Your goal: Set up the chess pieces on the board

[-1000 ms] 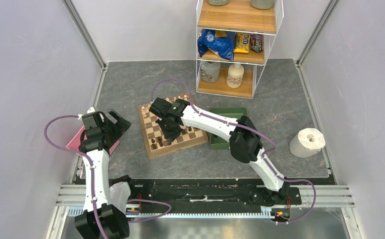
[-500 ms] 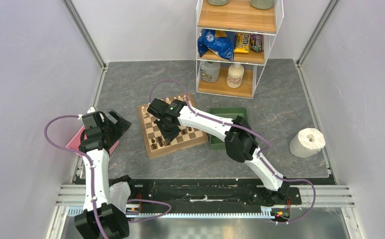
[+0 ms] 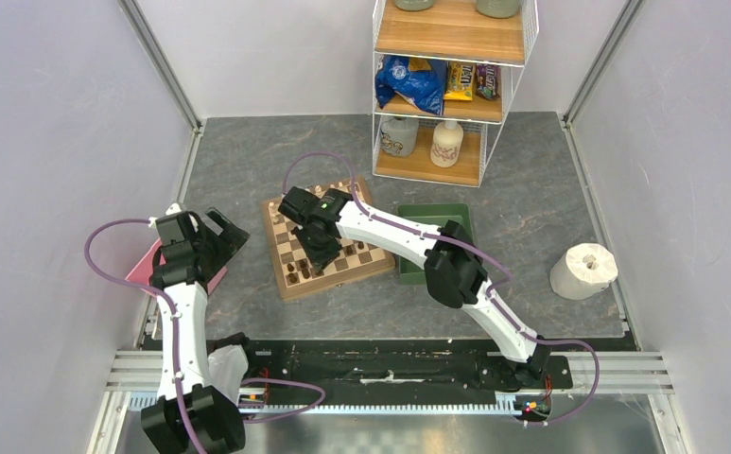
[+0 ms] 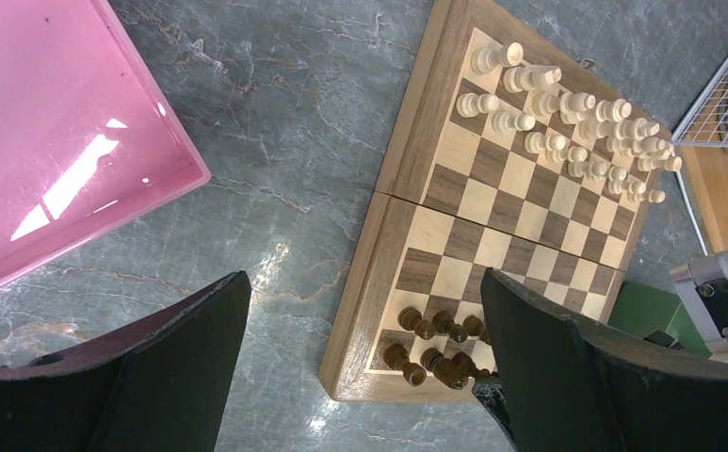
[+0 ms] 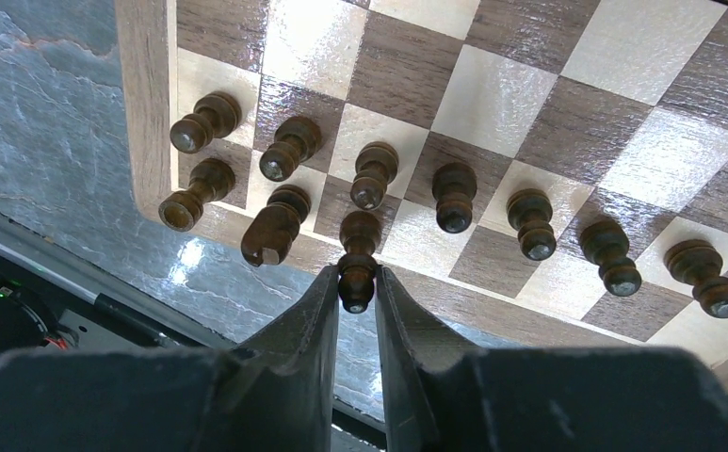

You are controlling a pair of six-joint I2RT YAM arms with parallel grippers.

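The checkered wooden board [image 3: 327,248] lies mid-table; it also shows in the left wrist view [image 4: 520,188] and the right wrist view [image 5: 492,104]. Several dark-brown chess pieces [image 5: 454,196] stand in two rows at its near edge. My right gripper [image 5: 357,282] is shut on the top of one dark piece [image 5: 357,254] in the front row, which stands on the board. My right gripper sits over the near left of the board in the top view [image 3: 318,248]. My left gripper [image 4: 360,377] is open and empty, left of the board, above the table.
Cream pieces [image 4: 567,113] fill the board's far rows. A pink tray [image 4: 49,132] lies at the left. A dark-green tray [image 3: 434,241] lies right of the board. A wire shelf [image 3: 446,85] stands behind. A paper roll [image 3: 583,271] sits at the right.
My right arm has shifted slightly left over the board's near rows. The left arm has not moved.
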